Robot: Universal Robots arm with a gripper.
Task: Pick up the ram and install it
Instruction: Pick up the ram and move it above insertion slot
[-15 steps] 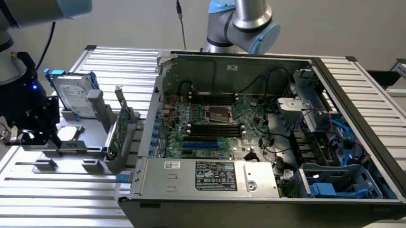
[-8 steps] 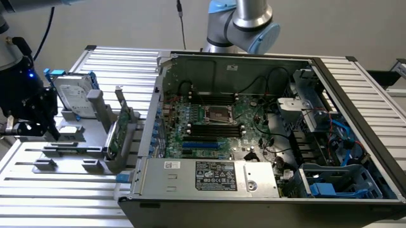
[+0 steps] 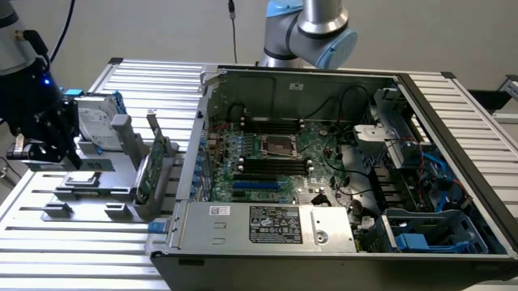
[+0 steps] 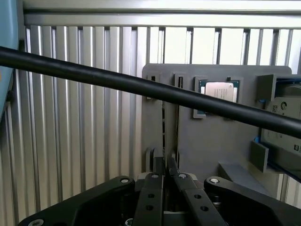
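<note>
You're working over a slatted aluminium table (image 3: 145,79) in front of a plain pale wall. An open computer case (image 3: 453,182) lies on it towards the exterior view's right, with its motherboard (image 3: 324,157) facing up. A grey parts holder (image 3: 89,194) sits beside the case on the exterior view's left. It carries a silver hard drive (image 3: 97,124) with blue rails and a green expansion card (image 3: 152,167) standing on edge.

Your gripper (image 3: 65,159) hangs above the holder's outer end, the end far from the case and well apart from the motherboard. In the wrist view the gripper (image 4: 164,162) has its two black fingers (image 4: 155,188) drawn almost together. A thin dark strip runs straight out from between them over the grey holder. Seen edge-on, that strip reads as the ram (image 4: 163,132), pinched across its thin side, though no chips or green board can be made out from this angle. It lies between two small slots in the holder, and you cannot tell whether it is clear of the holder. A processor chip (image 4: 218,89) rests in a pocket of the holder just beyond it. A black cable (image 4: 94,75) crosses in front of the wrist camera.
</note>
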